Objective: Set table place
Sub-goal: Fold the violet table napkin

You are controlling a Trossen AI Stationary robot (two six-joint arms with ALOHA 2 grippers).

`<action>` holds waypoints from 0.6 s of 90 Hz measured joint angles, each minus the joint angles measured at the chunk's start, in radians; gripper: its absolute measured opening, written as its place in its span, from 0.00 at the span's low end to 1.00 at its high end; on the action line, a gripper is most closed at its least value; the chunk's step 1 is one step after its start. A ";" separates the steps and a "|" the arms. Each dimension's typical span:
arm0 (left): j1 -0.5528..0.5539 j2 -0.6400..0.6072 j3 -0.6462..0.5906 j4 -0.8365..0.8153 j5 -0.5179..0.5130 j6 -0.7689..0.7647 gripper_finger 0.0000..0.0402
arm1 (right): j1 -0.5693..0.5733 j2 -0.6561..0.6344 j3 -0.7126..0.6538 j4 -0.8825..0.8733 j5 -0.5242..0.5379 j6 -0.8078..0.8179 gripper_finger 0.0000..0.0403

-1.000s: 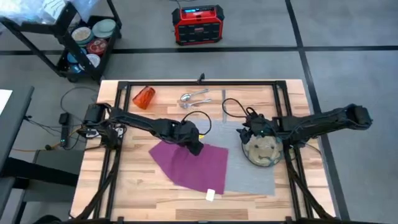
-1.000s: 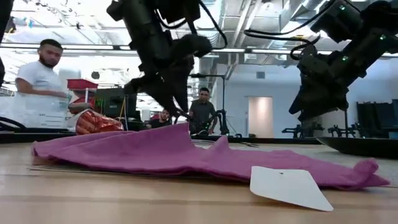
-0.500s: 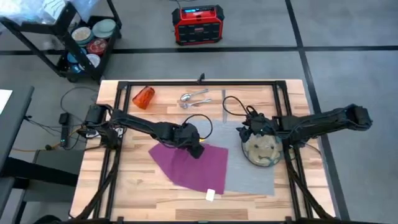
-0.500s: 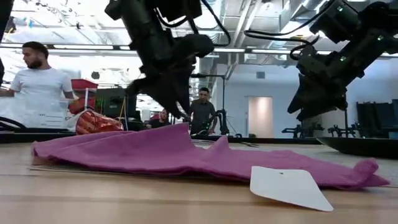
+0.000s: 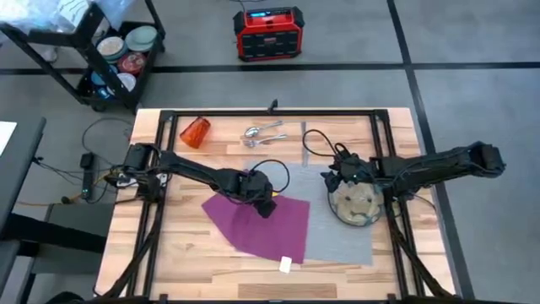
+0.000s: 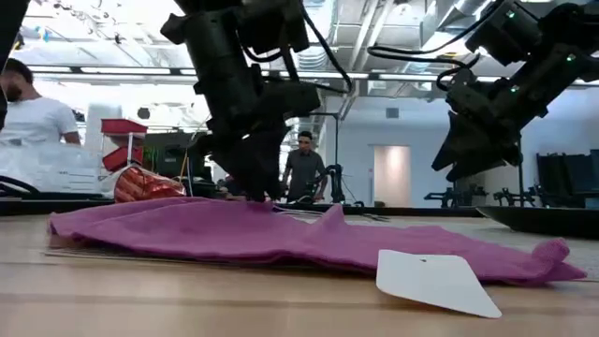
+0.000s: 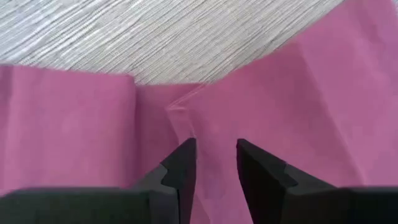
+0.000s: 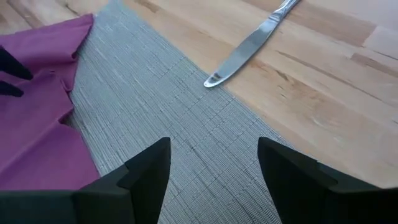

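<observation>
The magenta napkin lies rumpled, partly on the grey placemat and partly on the wooden table. My left gripper points down at the napkin's far edge, its fingers a narrow gap apart. The round patterned plate sits on the placemat's far right part. My right gripper hovers open just left of the plate, above the placemat. A knife lies on the wood beyond the mat. The orange cup lies on its side at the far left; a spoon and fork lie near the far edge. My left gripper comes from above, pointing down, and its fingertips reach the napkin near a crease by its far edge. The cloth shows flat between the two fingers and lies on the table. Whether any cloth is pinched I cannot tell.
A white tag lies at the napkin's near corner. Black rails frame the table. A cable loop hangs by the left arm. A red box and a cart stand on the floor beyond. People are in the room behind.
My left gripper has gone down onto the napkin. The cloth's raised peak under it is lower now, but the napkin is still rumpled. My right arm has kept almost still.
</observation>
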 joint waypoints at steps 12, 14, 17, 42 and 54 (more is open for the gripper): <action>-0.005 -0.001 0.041 -0.068 -0.068 0.018 0.24 | 0.000 0.000 0.000 0.000 -0.001 0.008 0.57; -0.007 -0.001 0.050 -0.074 -0.082 0.025 0.24 | 0.000 0.000 0.000 0.000 -0.001 0.010 0.57; -0.008 -0.001 0.064 -0.084 -0.101 0.036 0.24 | 0.000 0.000 0.000 0.000 -0.001 0.010 0.57; -0.008 -0.002 0.093 -0.122 -0.110 0.060 0.24 | 0.000 0.000 0.000 0.000 -0.001 0.011 0.57; -0.008 -0.003 0.093 -0.122 -0.109 0.060 0.24 | 0.000 0.000 0.000 0.000 -0.001 0.011 0.57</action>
